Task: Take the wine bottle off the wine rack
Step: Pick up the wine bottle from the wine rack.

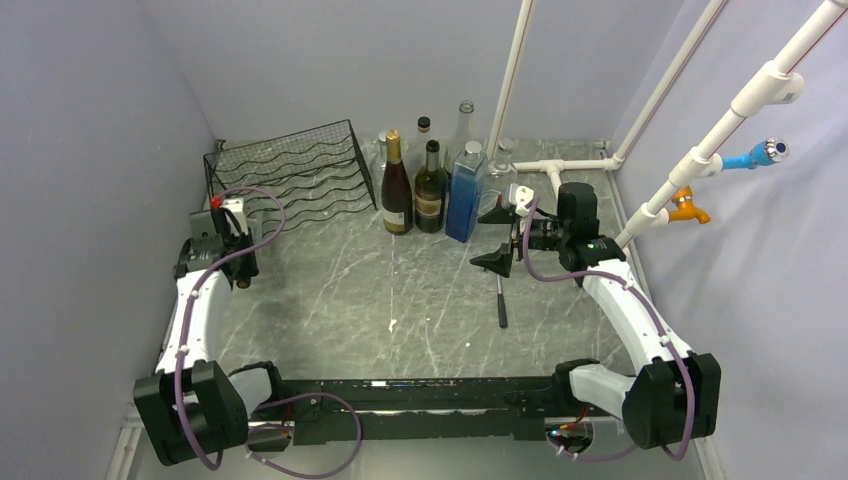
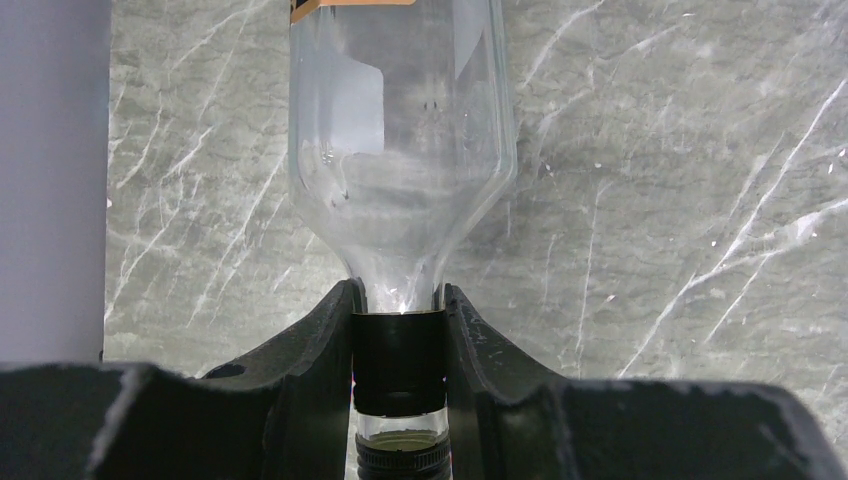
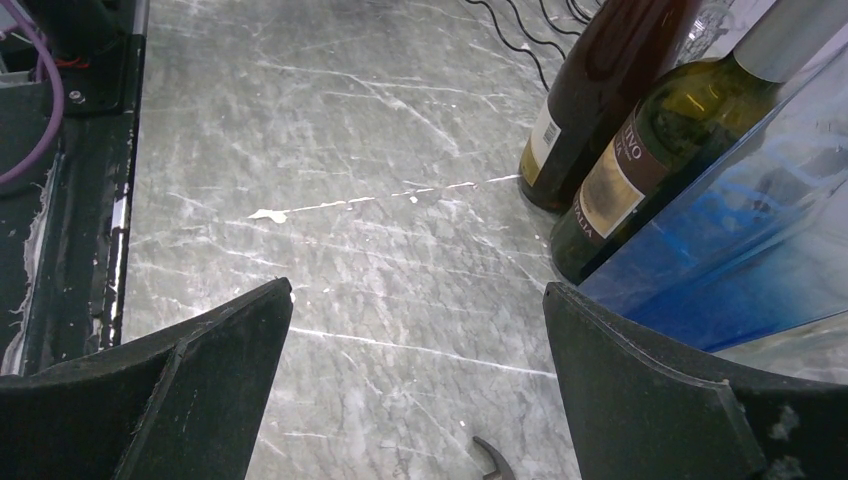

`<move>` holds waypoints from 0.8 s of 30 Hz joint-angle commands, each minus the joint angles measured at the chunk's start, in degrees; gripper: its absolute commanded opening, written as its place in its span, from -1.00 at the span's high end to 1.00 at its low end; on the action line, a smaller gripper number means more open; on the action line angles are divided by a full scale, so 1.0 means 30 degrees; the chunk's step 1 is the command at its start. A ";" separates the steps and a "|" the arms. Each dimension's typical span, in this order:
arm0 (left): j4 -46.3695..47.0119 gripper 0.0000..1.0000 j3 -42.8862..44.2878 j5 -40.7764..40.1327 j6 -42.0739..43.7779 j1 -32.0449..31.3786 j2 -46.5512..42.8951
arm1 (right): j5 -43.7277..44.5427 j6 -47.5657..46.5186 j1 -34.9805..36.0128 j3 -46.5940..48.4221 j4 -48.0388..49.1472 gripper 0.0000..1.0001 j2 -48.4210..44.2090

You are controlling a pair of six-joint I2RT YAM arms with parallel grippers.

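Black fingers (image 2: 320, 345) of the left pincer (image 2: 400, 292) are clamped narrow on the neck of the clear glass wine bottle (image 2: 400, 150). They grip a black band (image 2: 400, 360) between cap and shoulder. That looks the sensible place: the neck is the one part slim enough for the jaws, and the flaring shoulder should stop it slipping through.

Beyond the pincer the bottle's body hangs over the grey marbled table (image 2: 680, 200), with no wire around it, so I judge it already free.

Just past this pincer, toward the back wall, stands the black wire wine rack (image 1: 300, 165), its wavy shelves showing no bottle from above.

Well apart, the right pincer (image 3: 417, 290) gapes wide and holds nothing. A blue square bottle (image 1: 465, 195) stands just beside it and a row of dark glass wine bottles (image 1: 430, 190) a little further off, probably set down there to stay clear of the rack.
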 commanded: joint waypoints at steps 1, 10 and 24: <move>-0.0018 1.00 0.0229 0.1868 0.0090 -0.0438 -0.0723 | -0.0568 -0.0213 0.0093 0.0162 0.0750 -0.99 -0.0602; -0.0646 1.00 0.0441 0.0908 -0.0689 -0.0480 -0.1623 | -0.0564 -0.0221 0.0099 0.0106 0.0806 -0.99 -0.0580; -0.2897 1.00 0.1430 0.1736 -0.3521 -0.0477 -0.1966 | -0.0541 -0.0185 0.0123 0.0075 0.0848 -0.99 -0.0591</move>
